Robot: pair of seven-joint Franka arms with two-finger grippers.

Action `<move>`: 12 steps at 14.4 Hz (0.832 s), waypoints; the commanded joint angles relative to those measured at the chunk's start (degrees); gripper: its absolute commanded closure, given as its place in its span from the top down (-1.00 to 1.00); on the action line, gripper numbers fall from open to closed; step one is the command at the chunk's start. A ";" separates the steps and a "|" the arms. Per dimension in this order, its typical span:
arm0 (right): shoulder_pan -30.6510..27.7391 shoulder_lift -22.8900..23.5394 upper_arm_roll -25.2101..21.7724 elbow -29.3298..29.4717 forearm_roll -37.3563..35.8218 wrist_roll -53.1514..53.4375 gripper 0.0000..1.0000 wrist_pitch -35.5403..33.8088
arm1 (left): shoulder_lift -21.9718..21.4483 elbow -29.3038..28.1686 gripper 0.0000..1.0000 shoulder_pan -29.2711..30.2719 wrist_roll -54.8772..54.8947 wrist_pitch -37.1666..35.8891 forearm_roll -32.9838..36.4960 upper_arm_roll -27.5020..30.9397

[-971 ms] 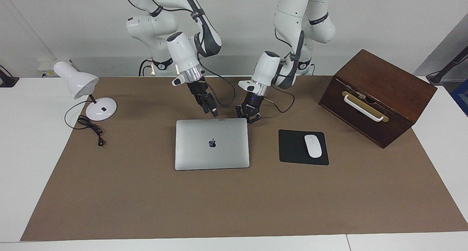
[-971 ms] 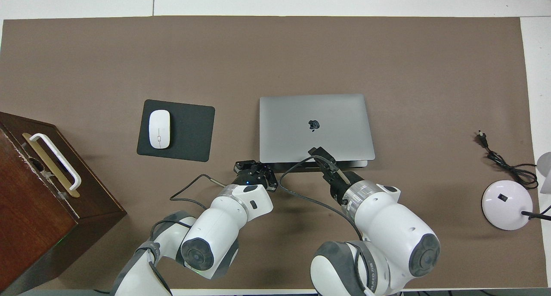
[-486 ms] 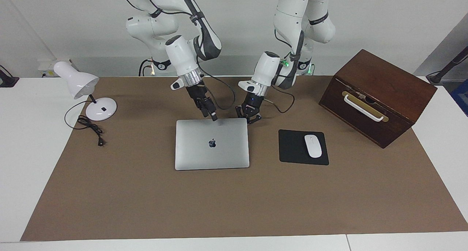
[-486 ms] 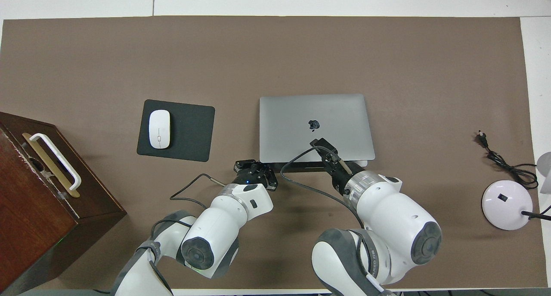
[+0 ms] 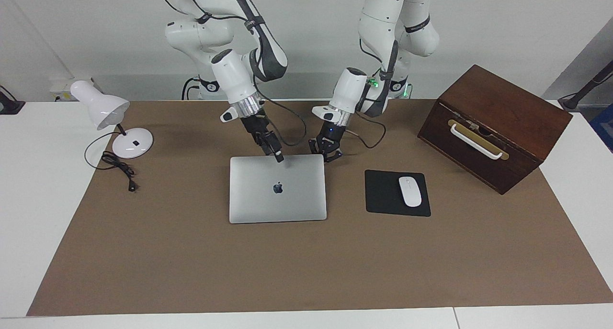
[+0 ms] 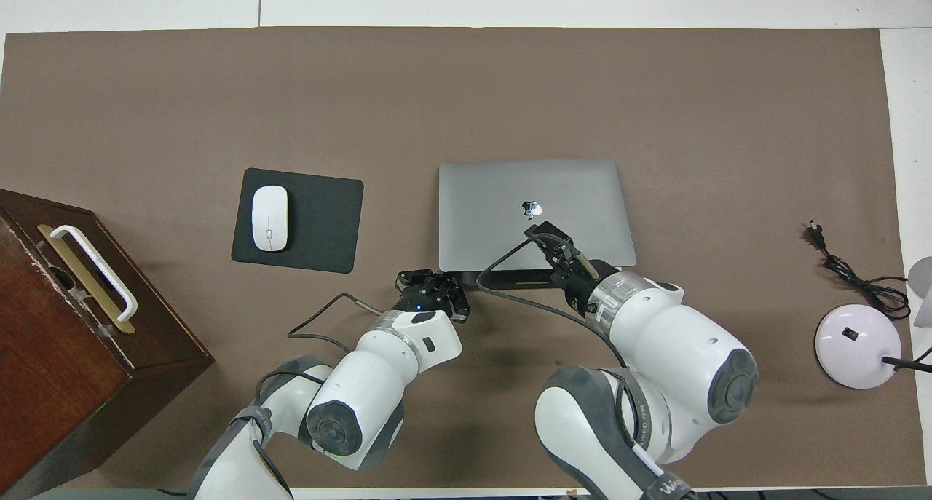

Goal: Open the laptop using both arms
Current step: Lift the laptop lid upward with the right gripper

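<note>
The silver-grey laptop (image 5: 287, 199) lies flat in the middle of the brown mat, apple logo up; it also shows in the overhead view (image 6: 495, 194). A thin dark gap shows under the lid's edge nearest the robots. My right gripper (image 5: 278, 156) is slanted down with its open tip above that edge of the lid, near its middle; in the overhead view (image 6: 545, 234) it is over the lid just short of the logo. My left gripper (image 5: 327, 154) is shut, low on the mat at the laptop's near corner toward the left arm's end, also seen from overhead (image 6: 431, 285).
A black mouse pad (image 5: 383, 192) with a white mouse (image 5: 410, 191) lies beside the laptop toward the left arm's end. A brown wooden box (image 5: 493, 123) with a white handle stands past it. A white desk lamp (image 5: 119, 128) and its cord (image 5: 119, 168) are at the right arm's end.
My right gripper has come a little forward above the laptop's near edge. The lid's near edge has shifted slightly. The left gripper has stayed put.
</note>
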 commanded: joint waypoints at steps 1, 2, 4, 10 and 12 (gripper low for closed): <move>-2.52 2.41 0.37 2.69 1.47 -4.63 0.95 0.07 | 3.70 1.54 -1.00 -0.50 0.09 0.85 -1.38 0.83; -2.61 2.67 0.37 3.12 1.47 -4.64 0.95 -0.02 | 3.79 1.54 -1.00 -0.50 0.18 0.85 -1.38 0.83; -2.61 3.02 0.37 3.83 1.47 -4.64 0.96 -0.10 | 3.88 1.54 -1.00 -0.58 0.18 0.85 -1.38 0.83; -2.96 5.30 0.28 6.55 1.47 -4.72 0.96 -0.19 | 3.96 1.54 -1.00 -0.59 0.18 0.85 -1.38 0.83; -2.96 6.18 0.28 7.43 1.47 -4.72 0.96 -0.19 | 3.96 1.54 -1.00 -0.59 0.18 0.85 -1.38 0.75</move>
